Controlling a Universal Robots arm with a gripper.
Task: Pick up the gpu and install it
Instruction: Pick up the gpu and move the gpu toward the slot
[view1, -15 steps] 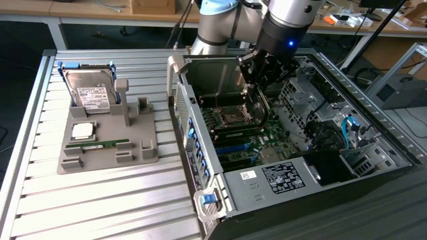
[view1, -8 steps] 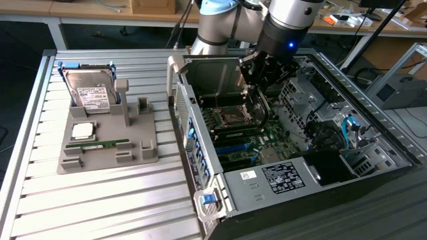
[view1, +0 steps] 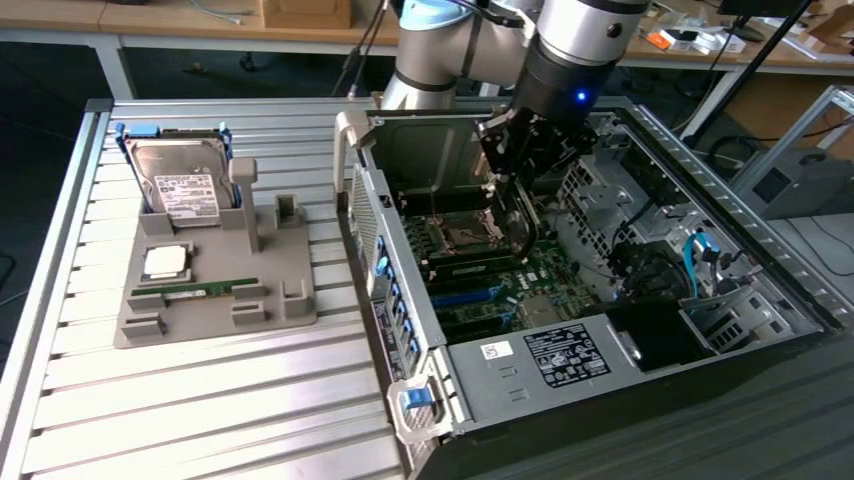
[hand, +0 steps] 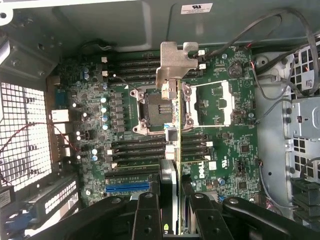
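The gpu (hand: 174, 115), a thin dark card with a silver end bracket, is seen edge-on in the wrist view, running out from between my fingers (hand: 148, 215). My gripper (hand: 173, 212) is shut on it. In the exterior view the gripper (view1: 515, 178) hangs inside the open computer case (view1: 400, 300), and the gpu (view1: 518, 222) points down from it, just above the green motherboard (view1: 534, 280) near the processor socket (view1: 461, 235). I cannot tell whether the card touches the board. In the wrist view the card crosses over the processor socket, with a blue expansion slot (hand: 127, 189) to one side.
A grey fixture (view1: 214, 290) on the slatted table at the exterior view's left holds a silver hard drive (view1: 180, 185), a processor chip (view1: 166, 262) and a green RAM stick (view1: 198, 289). Case walls, a drive cage (view1: 601, 190) and blue cables (view1: 701, 260) crowd the gripper.
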